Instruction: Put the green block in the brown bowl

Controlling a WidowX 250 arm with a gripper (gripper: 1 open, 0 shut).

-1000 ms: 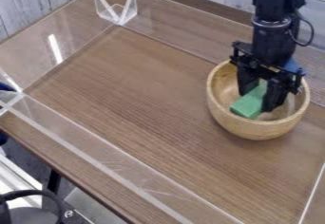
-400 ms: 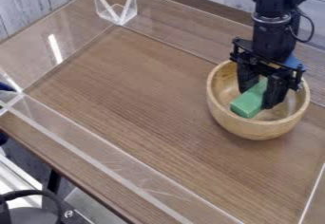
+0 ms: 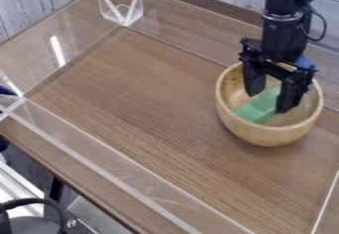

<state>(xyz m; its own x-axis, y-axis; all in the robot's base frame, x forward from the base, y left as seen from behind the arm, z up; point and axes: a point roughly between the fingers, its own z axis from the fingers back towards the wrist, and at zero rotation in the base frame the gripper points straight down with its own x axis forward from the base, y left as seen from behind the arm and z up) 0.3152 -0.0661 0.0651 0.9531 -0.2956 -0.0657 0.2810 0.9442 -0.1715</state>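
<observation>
The brown bowl (image 3: 236, 119) stands on the right side of the wooden table. Inside it the green block (image 3: 260, 108) lies slanted against the bowl's left inner wall. My black gripper (image 3: 279, 99) points down into the bowl, directly over the block. Its two fingers stand apart, one on each side of the block's upper end, and neither presses on it.
A low clear acrylic wall (image 3: 79, 144) runs around the wooden tabletop (image 3: 133, 99). A clear plastic bracket (image 3: 121, 8) sits at the back left corner. The bowl is close to the table's right edge.
The fingers have spread apart and let go of the green block, which now rests lower in the bowl. The arm itself has risen slightly.
</observation>
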